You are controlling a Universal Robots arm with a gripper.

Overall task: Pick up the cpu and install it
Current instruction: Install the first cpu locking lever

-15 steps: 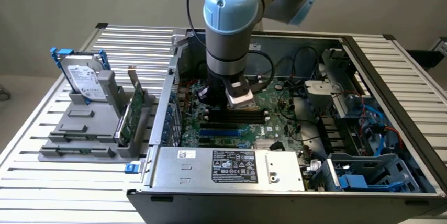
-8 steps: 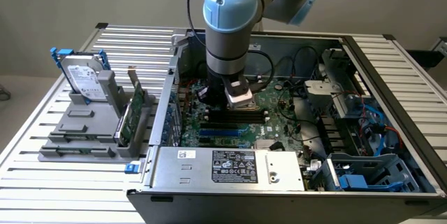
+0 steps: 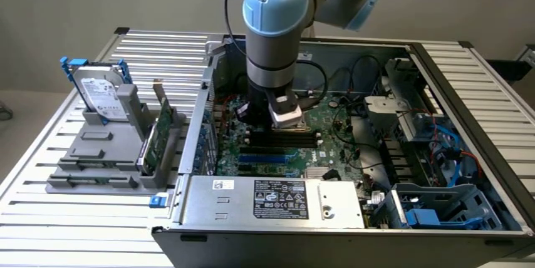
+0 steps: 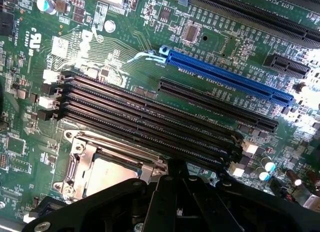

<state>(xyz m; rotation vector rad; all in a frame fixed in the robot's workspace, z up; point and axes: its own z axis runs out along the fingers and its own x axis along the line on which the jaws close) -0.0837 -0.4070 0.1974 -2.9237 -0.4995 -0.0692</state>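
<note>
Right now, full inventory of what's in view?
case: one, grey metal, open on the slatted table
motherboard: one, green, inside the case
RAM slots: four, black, side by side next to the socket
blue slot: one, beside black slots
socket: one, metal frame, beside the RAM slots
cpu: one, silvery, seated in the socket
power supply: one, grey, near case edge
hard drive: one, silver, upright in grey stand, exterior view's left
claw: one, black, shut, just over the socket

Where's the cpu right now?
In the wrist view the cpu lies in the metal socket frame on the motherboard, beside the black memory slots and just left of the gripper's fingertips.
</note>
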